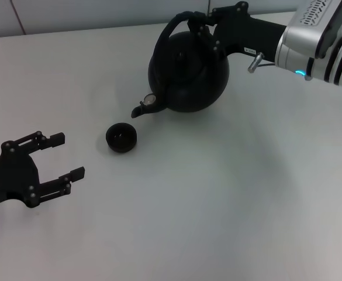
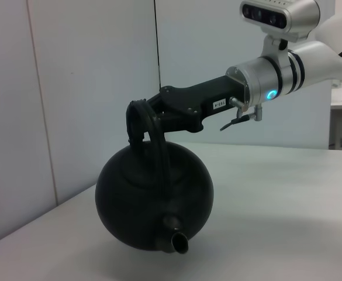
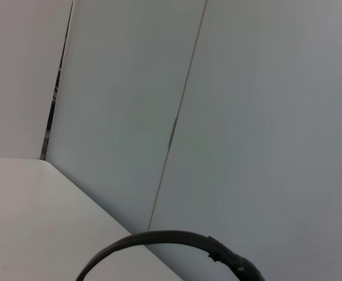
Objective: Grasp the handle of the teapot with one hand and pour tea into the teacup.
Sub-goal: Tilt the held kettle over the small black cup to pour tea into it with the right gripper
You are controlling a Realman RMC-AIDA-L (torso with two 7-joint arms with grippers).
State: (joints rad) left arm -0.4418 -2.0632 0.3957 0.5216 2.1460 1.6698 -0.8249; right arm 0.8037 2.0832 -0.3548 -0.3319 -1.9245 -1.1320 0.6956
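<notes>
Our right gripper has its fingers clamped shut on the thick black arched handle, at the hoop's top. The large round matte-black teapot hangs from that grip, tipped forward with the short spout angled down. In the left wrist view it looks lifted off the white desk; the head view alone can't confirm that.

Landmark is the tiny round black handleless teacup. It sits on the desk just beside and below the spout tip, toward us and slightly left. The spout mouth isn't over the cup's opening yet, as far as we can judge. The key relation is spout to rim: the spout's axis points down-left toward the cup, so we'd expect a short shift that way, then more tilt.

Our left gripper is parked near the cup, on its left, low over the desk, fingers spread wide, holding nothing. It's closer to the cup, but idle.

The left wrist view gives the pot's tilt and spout mouth head-on. The right wrist view only shows the handle arc against the wall; no cup in either.
</notes>
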